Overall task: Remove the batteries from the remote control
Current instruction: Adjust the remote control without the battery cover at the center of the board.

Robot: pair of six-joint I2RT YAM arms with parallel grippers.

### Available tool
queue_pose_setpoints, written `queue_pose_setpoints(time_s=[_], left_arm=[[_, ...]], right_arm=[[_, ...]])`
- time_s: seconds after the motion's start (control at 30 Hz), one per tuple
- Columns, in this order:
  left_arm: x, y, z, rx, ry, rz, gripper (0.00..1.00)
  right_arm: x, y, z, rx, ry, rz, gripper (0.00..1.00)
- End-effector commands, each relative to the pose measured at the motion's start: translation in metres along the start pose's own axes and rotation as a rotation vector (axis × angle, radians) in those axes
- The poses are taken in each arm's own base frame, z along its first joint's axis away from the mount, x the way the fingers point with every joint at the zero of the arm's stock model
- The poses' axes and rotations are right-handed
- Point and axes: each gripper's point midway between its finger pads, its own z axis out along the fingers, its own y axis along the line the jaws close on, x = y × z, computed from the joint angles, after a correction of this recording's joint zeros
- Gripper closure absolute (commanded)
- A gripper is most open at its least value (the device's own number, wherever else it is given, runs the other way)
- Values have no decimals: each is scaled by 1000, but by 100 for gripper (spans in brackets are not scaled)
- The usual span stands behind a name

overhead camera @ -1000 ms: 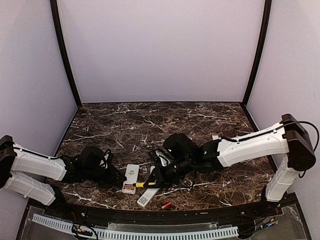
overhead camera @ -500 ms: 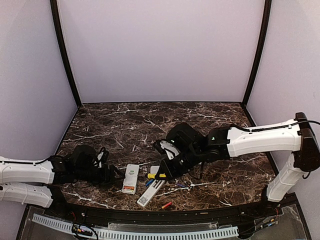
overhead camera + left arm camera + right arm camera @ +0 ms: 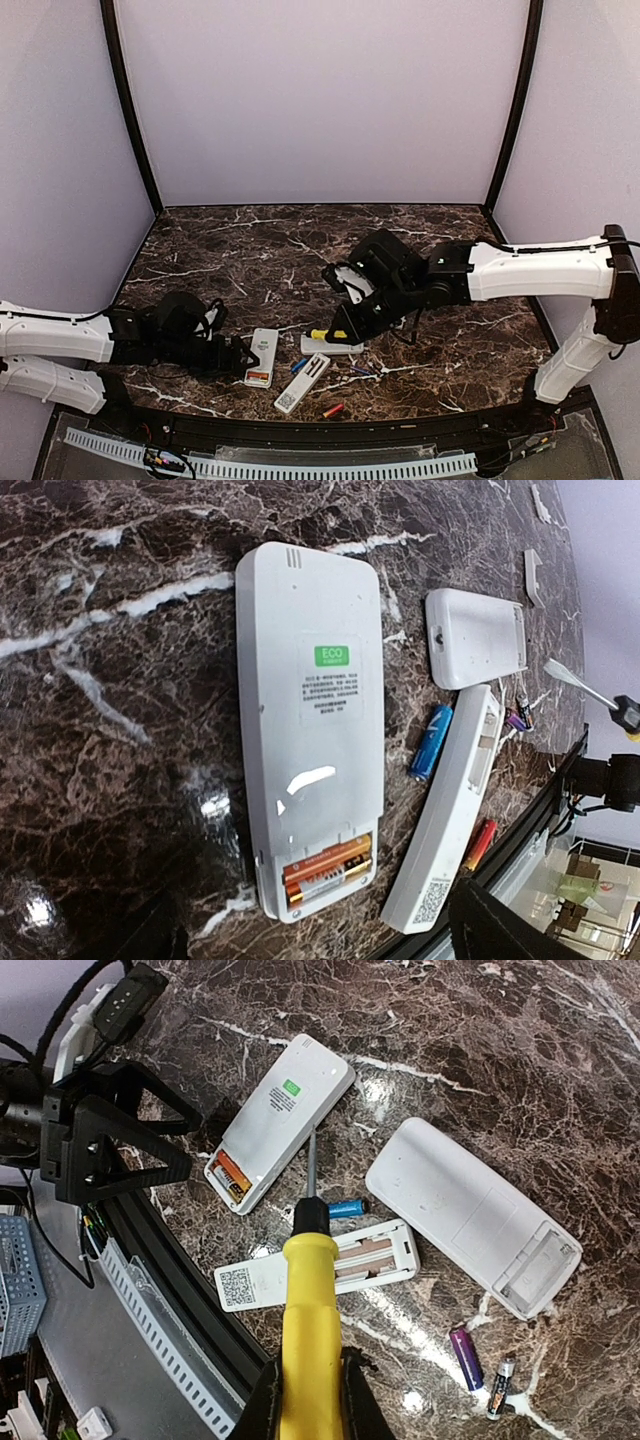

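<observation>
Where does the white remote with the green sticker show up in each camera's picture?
Top external: the green-sticker remote lies low, left of centre.
Left wrist: it fills the middle, with orange batteries at its lower end.
Right wrist: it is upper left of centre.
Shared landmark: the slim remote with the QR label lies beside it.

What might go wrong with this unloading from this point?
1. Two orange batteries sit in the white remote, which the open left gripper isn't holding; prying with the screwdriver may push it away.
2. The red battery lies near the table edge and may roll off.
</observation>
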Motion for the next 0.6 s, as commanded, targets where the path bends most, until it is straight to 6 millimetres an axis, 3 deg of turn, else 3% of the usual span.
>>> queue_pose_setpoints(time_s=[0.0,0.27,0.57], left_arm=[[-15,-8,10,-21,-29,51,10],[-31,-17,43,-32,-28,59,8],[-44,-31,69,-48,6,212,7]], right_arm=[[-4,-1,-8,-5,-41,-3,100],[-4,-9,-20,21,-80,17,100],[-5,-11,-24,16,-96,37,100]])
